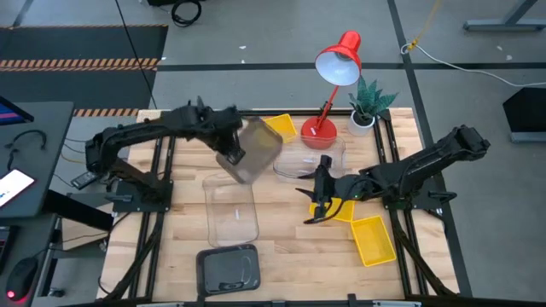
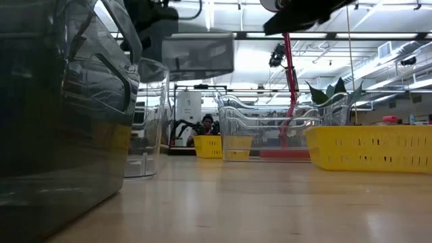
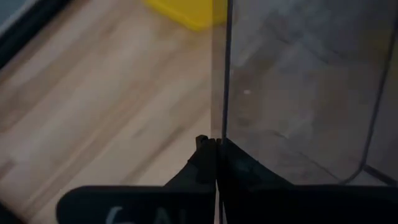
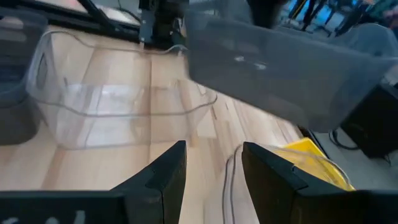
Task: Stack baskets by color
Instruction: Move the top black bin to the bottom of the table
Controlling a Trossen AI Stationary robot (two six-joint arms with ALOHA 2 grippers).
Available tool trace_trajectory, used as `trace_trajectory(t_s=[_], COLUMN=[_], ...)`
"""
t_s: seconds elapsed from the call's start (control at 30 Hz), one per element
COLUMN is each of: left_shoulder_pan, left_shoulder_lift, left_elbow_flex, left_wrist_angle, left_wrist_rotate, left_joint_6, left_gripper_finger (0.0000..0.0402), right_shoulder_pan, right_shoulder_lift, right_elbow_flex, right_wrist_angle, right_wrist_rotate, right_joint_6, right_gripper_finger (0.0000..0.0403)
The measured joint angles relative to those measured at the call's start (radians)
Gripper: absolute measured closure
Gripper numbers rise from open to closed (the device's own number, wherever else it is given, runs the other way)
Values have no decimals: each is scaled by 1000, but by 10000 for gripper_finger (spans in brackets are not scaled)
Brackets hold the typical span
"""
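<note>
My left gripper [image 1: 229, 153] is shut on a smoky grey basket [image 1: 258, 147] held in the air above the table's far middle; the low view shows that basket [image 2: 197, 57] well clear of the wood. Below and nearer lies a clear basket [image 1: 232, 209] on its bottom. Another dark grey basket [image 1: 229, 266] sits at the near edge. My right gripper [image 1: 317, 200] hovers open over the table's middle, beside a yellow basket [image 1: 344, 210], with nothing between its fingers [image 4: 165, 180]. My left gripper pinches the grey basket's wall at its rim [image 3: 219, 127] between its two shut fingers [image 3: 204, 163], one on the wall's inner face and one on its outer face. The fingers slant steeply down from the table's left. The basket hangs tilted, lifted clear of everything.
A second clear basket [image 1: 309, 160] stands by the red lamp [image 1: 334, 68] and the potted plant [image 1: 367, 107] at the far edge. One yellow basket [image 1: 281, 128] sits far middle, another [image 1: 374, 239] near right. Bare wood lies between the near baskets.
</note>
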Motion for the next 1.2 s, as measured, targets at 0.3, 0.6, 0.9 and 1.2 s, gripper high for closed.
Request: trace_trajectory(t_s=[0.3, 0.6, 0.9, 1.2], left_shoulder_pan=[-263, -444, -563, -639], left_shoulder_lift=[8, 84, 186, 334], left_elbow_flex=[1, 1, 6, 198], left_wrist_angle=[189, 372, 456, 352], left_wrist_rotate=[1, -14, -14, -38], left_joint_6=[-185, -370, -541, -591], left_gripper_finger=[395, 395, 395, 395], right_shoulder_pan=[127, 248, 388, 473], right_shoulder_lift=[-137, -289, -421, -410], right_elbow_flex=[72, 73, 73, 72], right_wrist_angle=[-242, -424, -392, -320], right_wrist_rotate=[61, 59, 53, 60], right_joint_6=[140, 278, 279, 275], right_gripper_finger=[241, 241, 241, 241])
